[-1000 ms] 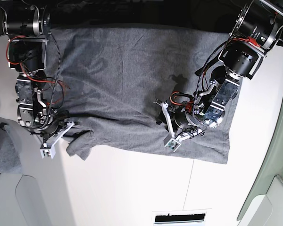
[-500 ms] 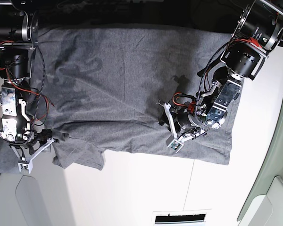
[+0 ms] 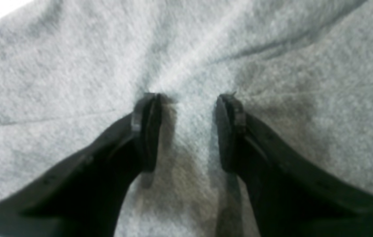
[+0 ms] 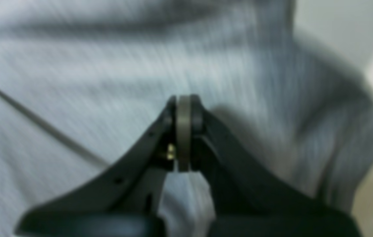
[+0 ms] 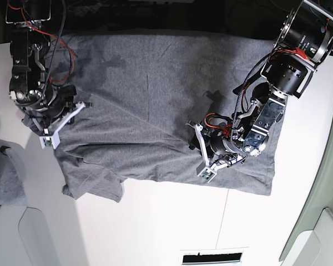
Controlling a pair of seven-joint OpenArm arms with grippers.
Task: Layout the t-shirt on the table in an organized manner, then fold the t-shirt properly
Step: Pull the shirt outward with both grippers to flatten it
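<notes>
Grey heather cotton covers most of the table's far half: the t-shirt [image 5: 166, 100] lies spread but not yet tidy, its far edge along the table's far edge, one sleeve bunched toward the base view's lower left corner of the cloth, and creases fanning across the body. The white table [image 5: 155, 227] shows bare along its near edge.

The step in hand looks like flattening the shirt before any fold. To do it well, one arm should pin the cloth while the other draws a hem or sleeve outward, low and slow, so wrinkles run out instead of gathering under the tips.

The left gripper [image 3: 186, 131] stands with its jaws well apart, both tips pressed down on the fabric near the shirt's near hem; a soft ridge of cloth rises between them, but nothing is pinched. It works as an anchor there.

The right gripper [image 4: 183, 131] has its jaws fully together above the shirt near the table's side edge, by the sleeve. Its wrist view is blurred, and no cloth is visibly caught between the tips. It would probably need to open and take the sleeve edge before pulling.
</notes>
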